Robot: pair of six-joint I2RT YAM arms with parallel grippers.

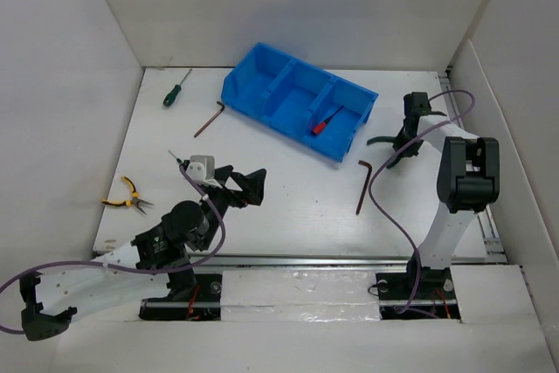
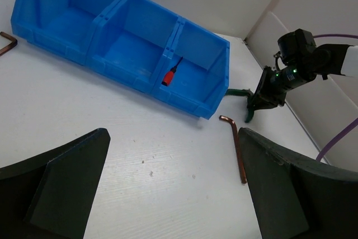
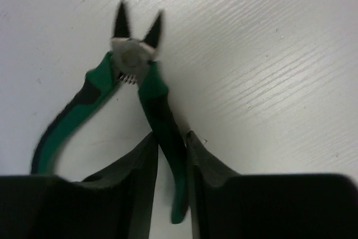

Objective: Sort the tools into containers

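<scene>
Green-handled pliers (image 3: 134,76) lie on the white table right of the blue three-compartment bin (image 1: 262,115). My right gripper (image 3: 170,144) is shut on one handle, with both fingertips touching it; the other handle curves off to the left. A red-handled screwdriver (image 1: 325,122) lies in the bin's right compartment. Loose on the table are a green-handled screwdriver (image 1: 176,91), yellow-handled pliers (image 1: 127,197) and two hex keys (image 1: 208,119) (image 1: 362,185). My left gripper (image 2: 173,194) stands open above bare table, left of the nearer hex key (image 2: 238,146).
White walls enclose the table on three sides, and the right wall runs close behind the right arm. The bin's left and middle compartments (image 2: 128,46) hold nothing. A thin metal shaft (image 1: 175,156) pokes out beside the left wrist.
</scene>
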